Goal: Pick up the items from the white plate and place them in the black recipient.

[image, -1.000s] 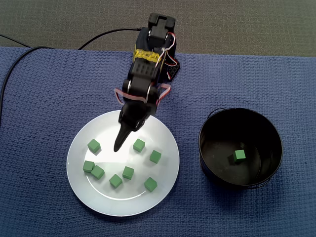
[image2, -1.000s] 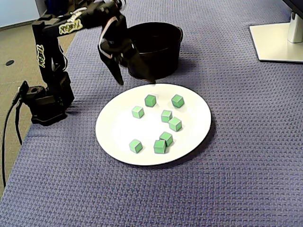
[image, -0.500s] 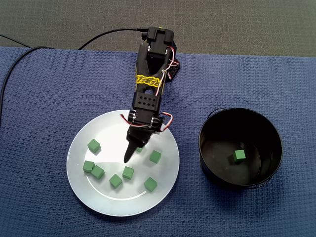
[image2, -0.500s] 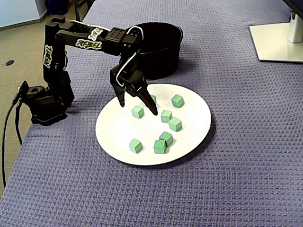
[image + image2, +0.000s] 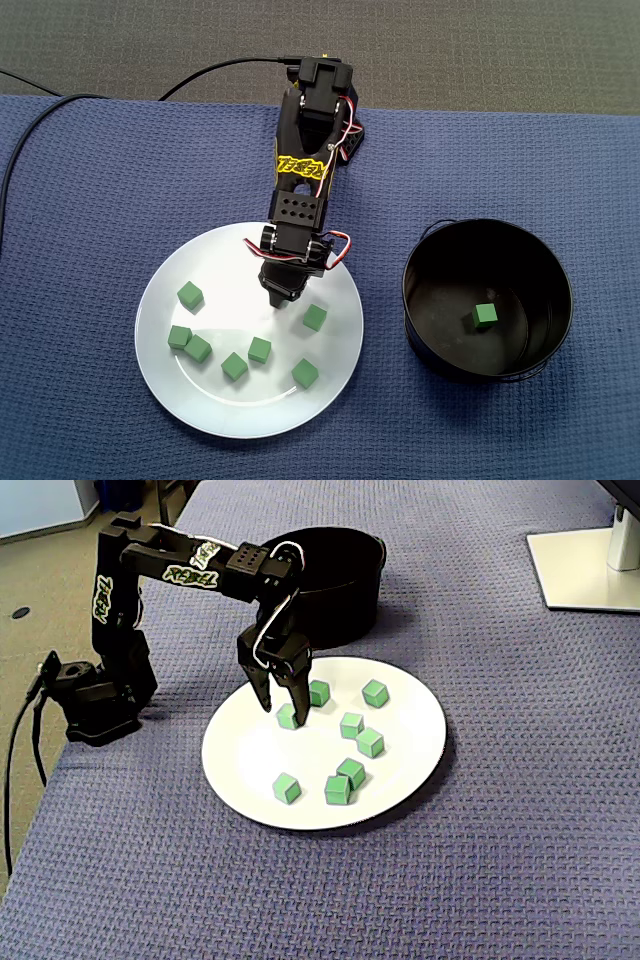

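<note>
A white plate (image 5: 160,380) (image 5: 420,720) holds several small green cubes, among them one at the left (image 5: 190,295) and one near the middle (image 5: 315,318). My gripper (image 5: 283,298) (image 5: 285,713) points down at the plate's upper middle. Its two fingers have closed in on either side of one green cube (image 5: 289,720), which still rests on the plate. In a fixed view from above, the gripper hides that cube. The black pot (image 5: 420,300) (image 5: 345,605) stands beside the plate with one green cube (image 5: 485,315) inside.
The arm's base (image 5: 95,695) sits at the mat's edge with a black cable (image 5: 40,110) trailing off. A white monitor foot (image 5: 585,570) stands at the far right. Blue woven mat (image 5: 90,200) lies around the plate.
The gripper swung over the plate, dropped onto the cube near the upper middle, and its wide-open fingers narrowed around it. The other cubes stayed put.
</note>
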